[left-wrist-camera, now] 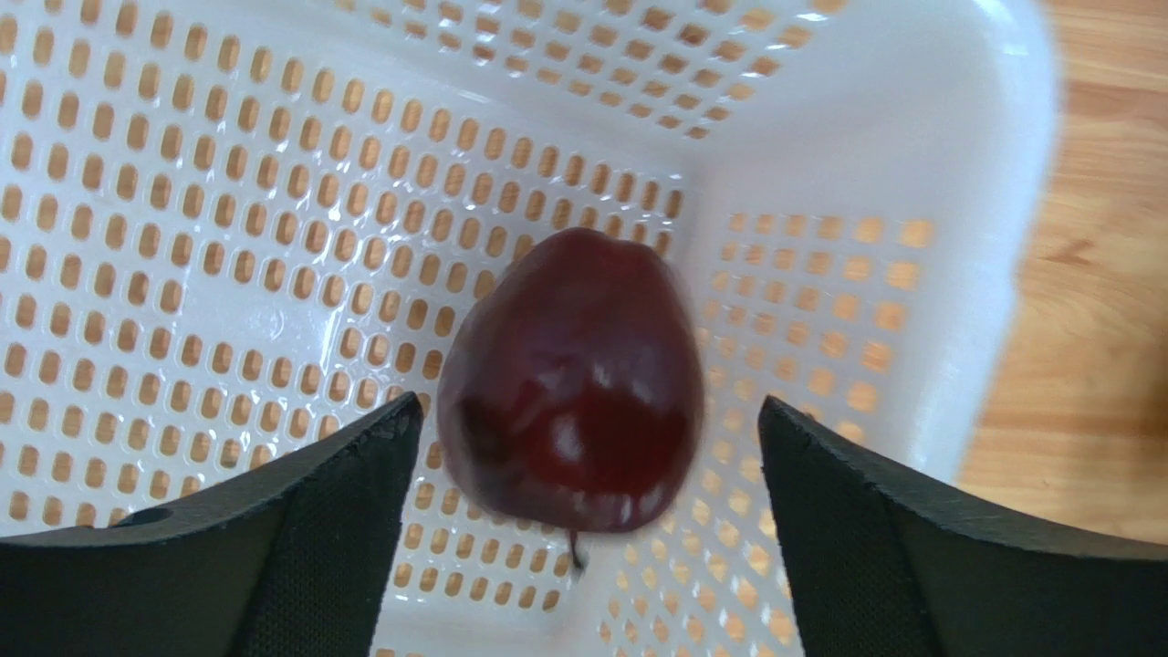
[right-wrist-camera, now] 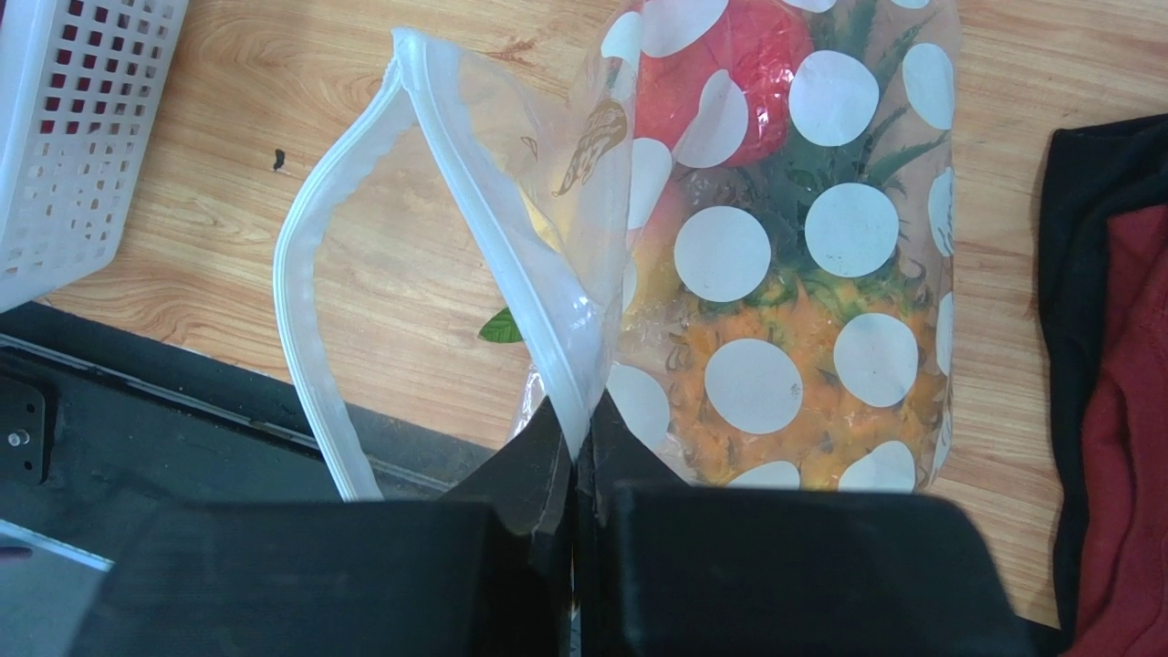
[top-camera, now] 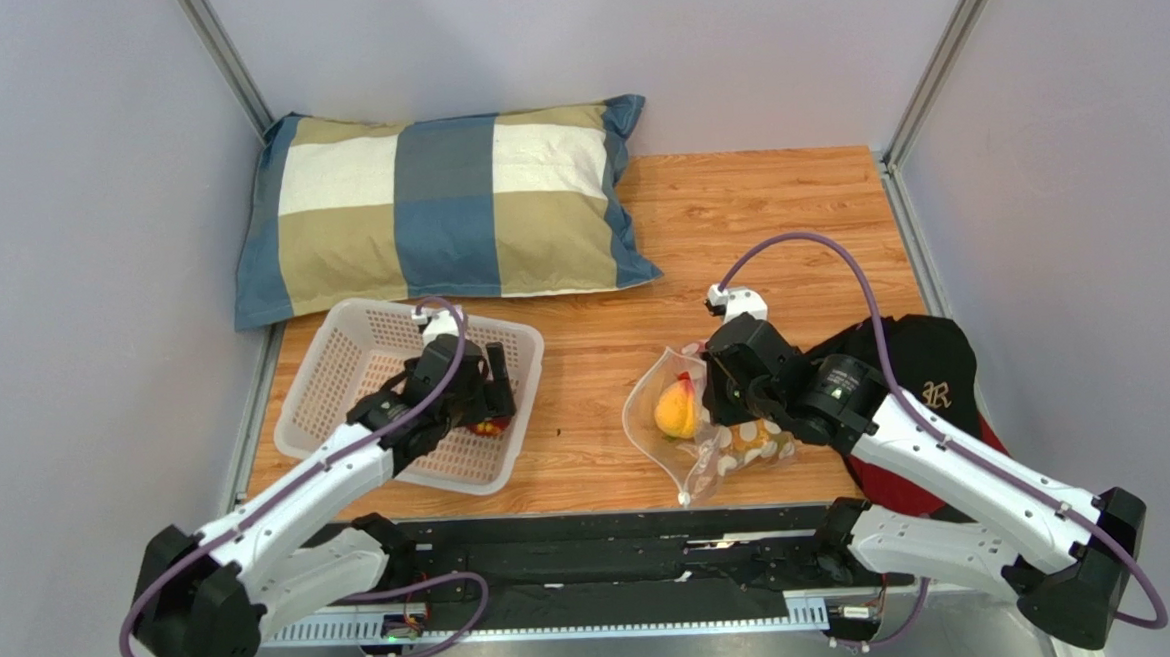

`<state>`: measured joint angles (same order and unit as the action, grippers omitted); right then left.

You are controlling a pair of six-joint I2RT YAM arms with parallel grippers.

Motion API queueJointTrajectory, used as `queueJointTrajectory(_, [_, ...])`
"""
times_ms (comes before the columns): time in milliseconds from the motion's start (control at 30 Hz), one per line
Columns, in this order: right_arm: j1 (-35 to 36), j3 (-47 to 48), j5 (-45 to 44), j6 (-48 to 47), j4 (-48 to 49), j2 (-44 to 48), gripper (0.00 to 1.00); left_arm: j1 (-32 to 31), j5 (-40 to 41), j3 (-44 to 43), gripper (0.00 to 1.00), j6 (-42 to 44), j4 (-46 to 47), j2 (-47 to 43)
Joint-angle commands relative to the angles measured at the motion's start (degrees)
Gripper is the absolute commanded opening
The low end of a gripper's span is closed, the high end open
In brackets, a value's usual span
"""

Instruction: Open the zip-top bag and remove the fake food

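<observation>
The clear zip-top bag (top-camera: 687,432) lies on the wooden table with its mouth open. My right gripper (right-wrist-camera: 583,411) is shut on one side of its white zip strip (right-wrist-camera: 309,274) and holds that lip up. Inside the bag (right-wrist-camera: 768,247), behind the white spots, are a red berry (right-wrist-camera: 747,48), a green sprig (right-wrist-camera: 823,164), an orange frilly piece (right-wrist-camera: 809,411) and a yellow-orange fruit (top-camera: 677,408). My left gripper (left-wrist-camera: 590,411) is open over the white basket (left-wrist-camera: 206,205). The dark maroon piece (left-wrist-camera: 569,377) sits between its fingers, untouched and blurred.
The white perforated basket (top-camera: 340,357) stands at the left. A checked pillow (top-camera: 442,201) lies at the back. A black and red cap (top-camera: 932,371) lies under my right arm, just right of the bag. A black rail runs along the near table edge (top-camera: 603,546).
</observation>
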<state>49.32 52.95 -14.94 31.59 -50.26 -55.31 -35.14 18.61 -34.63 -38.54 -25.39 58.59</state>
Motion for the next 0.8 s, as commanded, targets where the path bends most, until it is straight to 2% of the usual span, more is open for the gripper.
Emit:
queueJointTrajectory(0, [-0.1,2.77,0.96,-0.48,1.92,-0.24,0.0,0.16,-5.33,-4.03,0.99,3.21,-3.08,-8.74])
queueJointTrajectory(100, [-0.01,2.95,1.67,-0.57,2.1,-0.76,0.0,0.16,-6.04,-5.35,0.99,3.3,-5.72,-12.96])
queueJointTrajectory(167, [-0.01,2.86,2.19,-0.48,2.27,-0.5,0.0,0.15,-10.06,-5.8,0.91,5.57,-3.73,-16.29])
queueJointTrajectory(200, [-0.1,2.78,2.28,-0.31,2.27,-0.33,0.0,0.24,-18.26,-4.32,0.82,6.8,-0.49,-17.7])
queueJointTrajectory(233, [-0.1,2.69,2.37,-0.22,2.27,-0.41,0.0,0.16,-23.92,-3.17,0.59,7.77,3.29,-19.11])
queueJointTrajectory(267, [-0.1,2.6,2.89,0.04,2.36,-0.41,0.0,0.15,-29.11,-2.12,0.53,7.35,12.38,-20.78])
queueJointTrajectory(300, [-0.1,2.51,3.16,0.22,2.71,-0.24,0.0,0.15,-39.6,0.16,0.48,6.39,17.77,-20.88])
queueJointTrajectory(333, [-0.1,2.6,3.6,0.4,2.89,-0.24,0.0,-0.19,-43.79,1.14,0.42,3.24,23.14,-20.53])
queueJointTrajectory(367, [-0.1,2.77,3.78,1.09,2.89,-0.15,0.0,-0.98,-46.79,1.75,0.39,1.91,32.67,-18.36])
queueJointTrajectory(400, [-0.01,3.04,3.86,1.28,2.89,-0.15,0.0,-4.38,-48.56,1.85,0.38,1.55,35.55,-16.94])
queueJointTrajectory(467, [-0.1,3.74,4.04,1.89,2.8,-0.06,0.0,-8.79,-46.48,0.19,0.24,4.34,36.98,-12.2])
queueJointTrajectory(500, [-0.1,4.0,4.04,2.33,2.54,-0.15,0.0,-13.16,-44.38,-1.3,0.22,5.4,37.51,-10.7])
queueJointTrajectory(567, [-0.1,4.44,4.83,2.59,2.62,-0.33,0.0,-16.35,-42.35,-1.84,0.19,6.29,41.01,-6.13])
queueJointTrajectory(633, [-0.01,4.62,5.36,3.21,2.89,-0.06,0.0,-17.77,-41.29,-2.19,0.11,4.72,43.83,-0.97])
queueJointTrajectory(767, [-0.1,4.45,6.76,4.35,3.5,0.81,0.0,-19.88,-39.63,-3.6,0.1,5.67,48.84,6.79])
